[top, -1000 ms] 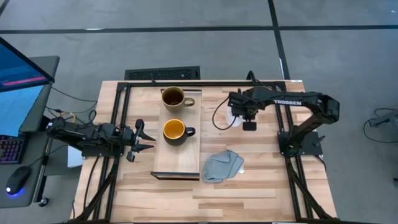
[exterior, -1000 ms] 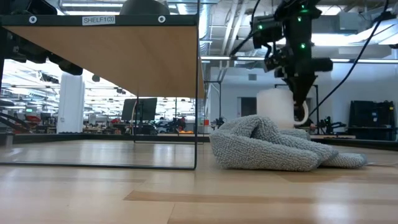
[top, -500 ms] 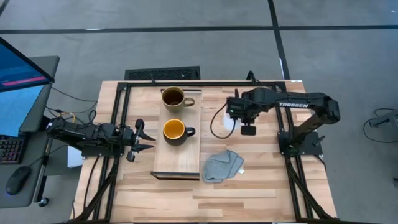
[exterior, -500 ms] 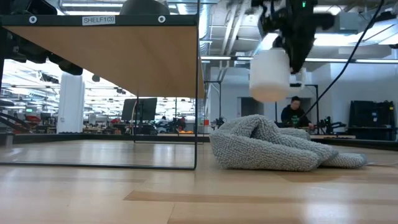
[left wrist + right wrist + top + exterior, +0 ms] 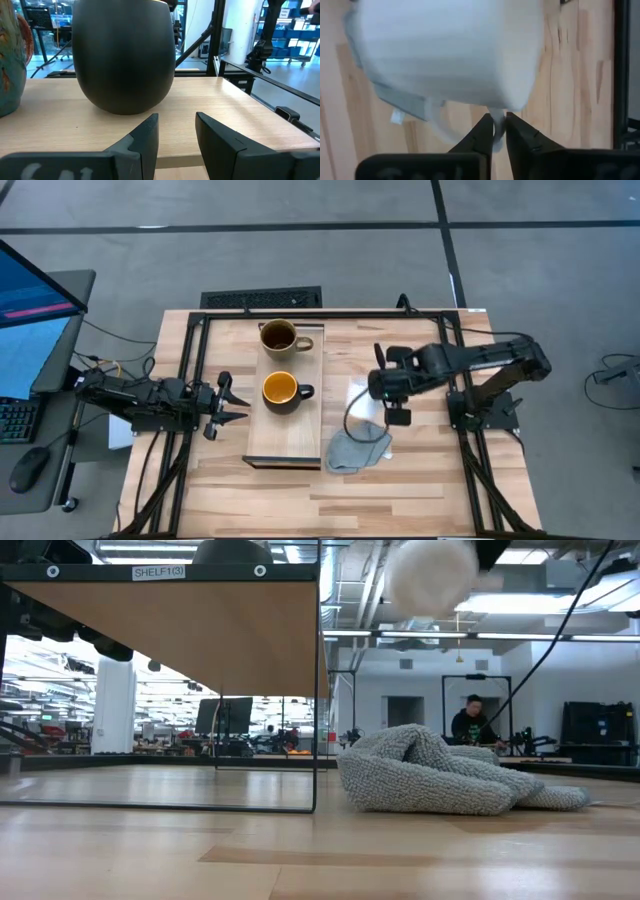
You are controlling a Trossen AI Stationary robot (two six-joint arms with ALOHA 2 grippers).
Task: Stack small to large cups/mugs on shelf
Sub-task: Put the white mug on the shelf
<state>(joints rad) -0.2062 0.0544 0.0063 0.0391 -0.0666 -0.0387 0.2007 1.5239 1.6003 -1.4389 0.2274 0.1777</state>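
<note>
The small white mug (image 5: pixel 445 55) hangs from my right gripper (image 5: pixel 495 131), which is shut on it. In the low view the mug (image 5: pixel 430 575) is high above the table. In the high view it (image 5: pixel 358 393) is right of the shelf (image 5: pixel 290 438), above the grey cloth (image 5: pixel 358 446). The brown-olive mug (image 5: pixel 279 337) and the black mug with the yellow-orange inside (image 5: pixel 281 390) stand on their bases on the shelf. My left gripper (image 5: pixel 228 404) is open and level, just left of the black mug (image 5: pixel 124 55), touching nothing. My right gripper pinches the white mug's thin handle loop (image 5: pixel 495 119) between its two fingers. The mug's body lies beyond the fingertips. The mug is lifted clear of the table and the cloth.
The grey cloth (image 5: pixel 440 772) lies crumpled on the tabletop near the shelf's near right corner. The shelf is raised on a thin dark frame (image 5: pixel 317 690). Dark rails (image 5: pixel 465 430) run along the table's sides. A person (image 5: pixel 470 722) shows far off in the room.
My right gripper has lifted the white mug off the table, up to the top of the low view. It has carried it toward the table's near edge and a little left, over the cloth's far end. It has stayed shut.
</note>
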